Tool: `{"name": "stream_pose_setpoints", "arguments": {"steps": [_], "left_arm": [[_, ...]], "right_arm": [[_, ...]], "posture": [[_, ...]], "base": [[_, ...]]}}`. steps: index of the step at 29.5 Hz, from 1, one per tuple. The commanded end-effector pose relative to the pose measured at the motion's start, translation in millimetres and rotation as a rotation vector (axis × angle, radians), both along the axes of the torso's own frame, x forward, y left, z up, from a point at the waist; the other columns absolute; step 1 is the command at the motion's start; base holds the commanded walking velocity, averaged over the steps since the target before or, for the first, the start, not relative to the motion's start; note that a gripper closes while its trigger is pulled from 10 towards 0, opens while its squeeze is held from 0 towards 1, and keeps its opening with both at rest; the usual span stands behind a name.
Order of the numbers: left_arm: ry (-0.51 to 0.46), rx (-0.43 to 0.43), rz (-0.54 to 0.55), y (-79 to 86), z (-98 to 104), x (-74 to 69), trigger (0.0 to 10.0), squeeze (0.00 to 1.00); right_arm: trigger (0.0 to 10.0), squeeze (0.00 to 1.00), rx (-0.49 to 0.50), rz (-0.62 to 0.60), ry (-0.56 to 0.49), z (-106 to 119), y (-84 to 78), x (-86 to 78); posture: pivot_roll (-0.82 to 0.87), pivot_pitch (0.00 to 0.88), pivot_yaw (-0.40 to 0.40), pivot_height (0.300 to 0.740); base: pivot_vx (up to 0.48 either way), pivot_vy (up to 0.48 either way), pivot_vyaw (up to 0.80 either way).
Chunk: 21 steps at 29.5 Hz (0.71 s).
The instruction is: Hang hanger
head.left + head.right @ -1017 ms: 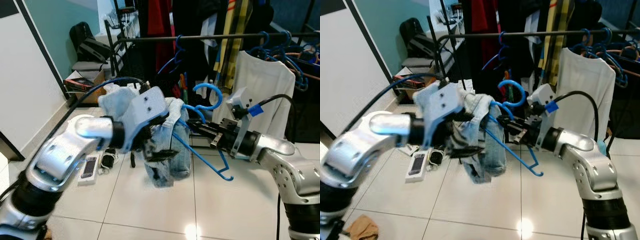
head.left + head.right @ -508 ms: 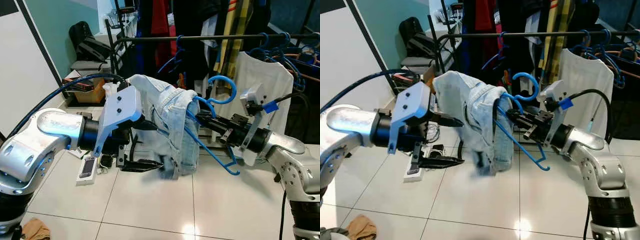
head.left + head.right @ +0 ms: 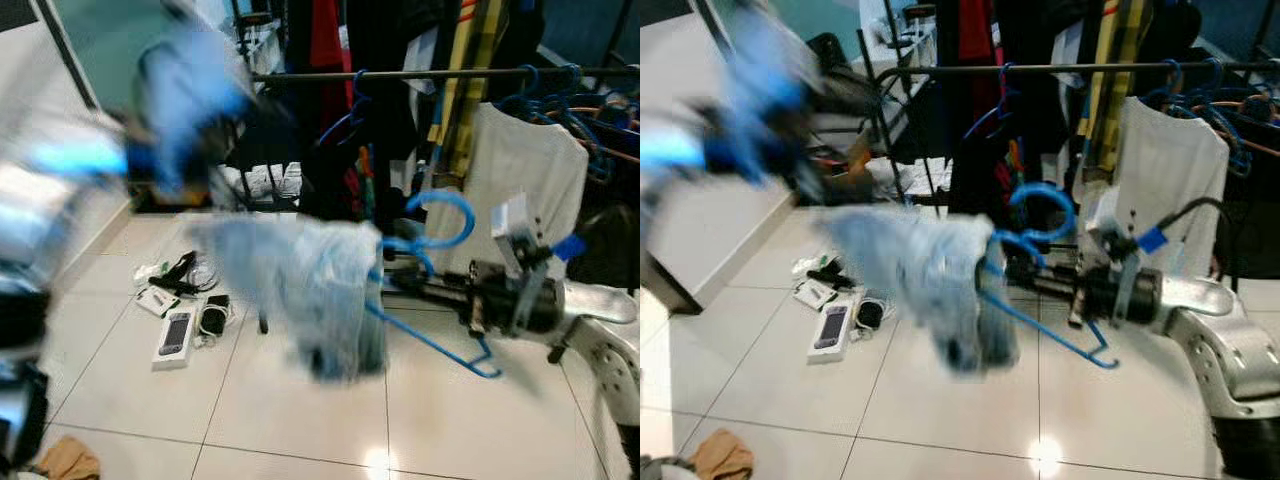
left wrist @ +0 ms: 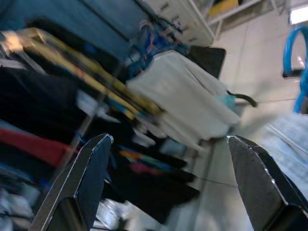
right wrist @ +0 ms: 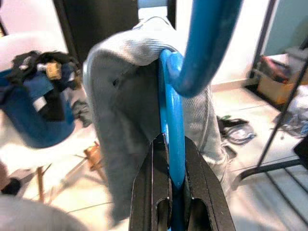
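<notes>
A blue plastic hanger (image 3: 432, 210) carries a pair of light blue jeans (image 3: 320, 290) with one of its ends inside their waist, hanging above the tiled floor. My right gripper (image 5: 169, 144) is shut on the hanger near its neck, and its arm (image 3: 560, 305) reaches in from the right. The hanger's hook points up, below and in front of the black clothes rail (image 3: 450, 73). My left gripper (image 4: 168, 139) is open with nothing between its fingers. Its arm (image 3: 70, 170) is raised at the upper left, blurred, clear of the jeans.
A white shirt (image 3: 525, 165) and several blue hangers (image 3: 570, 85) hang on the rail at the right, with dark clothes behind. A phone (image 3: 175, 335) and cables (image 3: 185, 270) lie on the floor at the left. A brown cloth (image 3: 65, 460) lies near my feet.
My left gripper let go of the jeans and swung up and to the left. The jeans now droop from the hanger alone. My right arm shifted slightly right and lower.
</notes>
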<state>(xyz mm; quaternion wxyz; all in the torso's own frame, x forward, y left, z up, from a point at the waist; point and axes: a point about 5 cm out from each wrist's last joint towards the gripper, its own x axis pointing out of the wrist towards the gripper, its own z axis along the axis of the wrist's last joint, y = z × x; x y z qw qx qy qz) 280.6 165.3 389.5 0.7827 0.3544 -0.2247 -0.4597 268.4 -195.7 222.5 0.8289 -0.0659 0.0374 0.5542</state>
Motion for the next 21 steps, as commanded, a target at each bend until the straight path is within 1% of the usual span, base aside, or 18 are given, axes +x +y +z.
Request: {"name": "stream_pose_setpoints", "arguments": {"steps": [1, 2, 3, 4, 5, 6, 8, 9, 10, 11, 13, 16, 17, 18, 20, 21], "left_arm": [[0.075, 0.115, -0.072, 0.9, -10.3, -1.5, 10.0, 0.0], [0.075, 0.115, -0.072, 0.9, -10.3, -1.5, 10.0, 0.0], [0.098, 0.145, -0.102, 0.6, -12.6, -3.1, 10.0, 0.0], [0.148, 0.172, -0.148, -2.1, -18.3, -4.9, 10.0, 0.0], [0.238, 0.206, -0.201, -4.9, -28.3, -7.0, 10.0, 0.0], [0.238, 0.206, -0.201, -4.9, -28.3, -7.0, 10.0, 0.0], [0.361, 0.247, -0.281, -7.8, -43.1, -9.5, 10.0, 0.0], [0.444, 0.256, -0.325, -10.2, -56.2, -9.3, 10.0, 0.0], [0.459, 0.259, -0.336, -10.4, -58.9, -8.5, 10.0, 0.0], [0.459, 0.259, -0.336, -10.4, -58.9, -8.5, 10.0, 0.0], [0.49, 0.284, -0.313, -9.1, -67.5, -2.7, 10.0, 0.0], [0.49, 0.284, -0.313, -9.1, -67.5, -2.7, 10.0, 0.0], [0.555, 0.295, -0.276, -7.2, -79.5, 4.5, 10.0, 0.0], [0.555, 0.295, -0.276, -7.2, -79.5, 4.5, 10.0, 0.0], [0.596, 0.294, -0.227, -7.0, -88.1, 11.5, 10.0, 0.0], [0.596, 0.294, -0.227, -7.0, -88.1, 11.5, 10.0, 0.0]], "right_arm": [[10.0, 0.0, -0.003, 0.091, -0.051, 9.7, 15.9, -3.6], [10.0, 0.0, -0.003, 0.091, -0.051, 9.7, 15.9, -3.6], [10.0, 0.0, -0.009, 0.1, -0.054, 9.5, 18.5, -3.5], [10.0, 0.0, -0.015, 0.113, -0.062, 9.7, 22.9, -3.3], [10.0, 0.0, -0.016, 0.123, -0.074, 10.5, 28.1, -2.6], [10.0, 0.0, -0.016, 0.123, -0.074, 10.5, 28.1, -2.6], [10.0, 0.0, -0.024, 0.139, -0.093, 11.8, 33.9, -1.7], [10.0, 0.0, -0.032, 0.151, -0.106, 12.8, 37.1, -0.8], [10.0, 0.0, -0.036, 0.156, -0.108, 13.0, 37.5, -0.9], [10.0, 0.0, -0.036, 0.156, -0.108, 13.0, 37.5, -0.9], [10.0, 0.0, -0.038, 0.166, -0.114, 14.3, 38.4, -0.9], [10.0, 0.0, -0.038, 0.166, -0.114, 14.3, 38.4, -0.9], [10.0, 0.0, -0.035, 0.174, -0.129, 17.5, 41.2, -0.5], [10.0, 0.0, -0.035, 0.174, -0.129, 17.5, 41.2, -0.5], [10.0, 0.0, -0.034, 0.186, -0.141, 20.0, 44.3, -0.9], [10.0, 0.0, -0.034, 0.186, -0.141, 20.0, 44.3, -0.9]], "posture": [[-0.03, 0.0, 0.109, 0.74], [-0.03, 0.0, 0.109, 0.74], [-0.03, 0.0, 0.113, 0.74], [-0.03, 0.0, 0.118, 0.74], [-0.03, 0.0, 0.12, 0.74], [-0.03, 0.0, 0.12, 0.74], [-0.03, 0.0, 0.123, 0.74], [-0.03, 0.0, 0.128, 0.74], [-0.03, 0.0, 0.128, 0.74], [-0.03, 0.0, 0.128, 0.74], [-0.03, 0.0, 0.129, 0.74], [-0.03, 0.0, 0.129, 0.74], [-0.03, 0.0, 0.131, 0.74], [-0.03, 0.0, 0.131, 0.74], [-0.03, 0.0, 0.13, 0.74], [-0.03, 0.0, 0.13, 0.74]], "base": [[0.0, 0.0, 0.0], [0.0, 0.0, 0.0], [0.0, 0.0, 0.0], [0.0, 0.0, 0.0], [0.0, 0.0, 0.0], [0.0, 0.0, 0.0], [0.0, 0.0, 0.0], [0.0, 0.0, 0.0], [0.0, 0.0, 0.0], [0.0, 0.0, 0.0], [0.0, 0.0, 0.0], [0.0, 0.0, 0.0], [0.0, 0.0, 0.0], [0.0, 0.0, 0.0], [0.0, 0.0, 0.0], [0.0, 0.0, 0.0]]}}
